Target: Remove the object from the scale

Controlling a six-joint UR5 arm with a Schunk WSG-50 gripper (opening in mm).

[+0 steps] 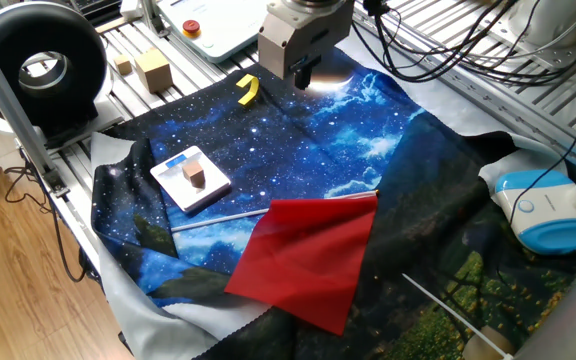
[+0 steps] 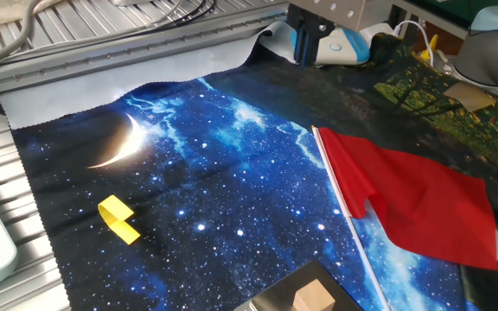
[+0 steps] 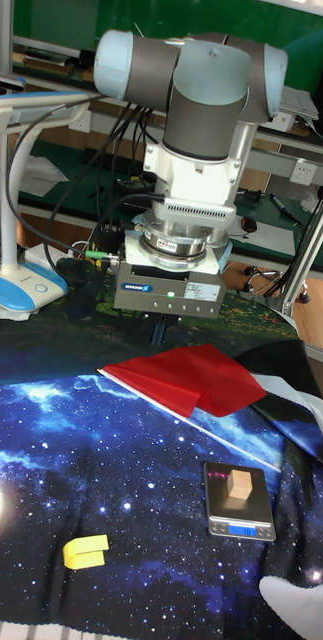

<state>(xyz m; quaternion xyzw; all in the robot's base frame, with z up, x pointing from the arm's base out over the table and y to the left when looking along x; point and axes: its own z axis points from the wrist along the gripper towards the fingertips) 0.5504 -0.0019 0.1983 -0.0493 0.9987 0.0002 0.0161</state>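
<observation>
Hand: the hand hangs above the middle of the starry cloth, near the red cloth. Its fingers look close together with nothing between them, but how far they are open cannot be told.
Cube: the small brown cube sits on the middle of the scale, well apart from the hand.
Scale: flat on the starry cloth near its left edge, blue strip along the far side; a thin rod lies just beside it.
Red cloth: the red cloth is spread to the right of the scale.
Tabletop: a pale block stands on the ribbed tabletop beyond the cloth.
</observation>
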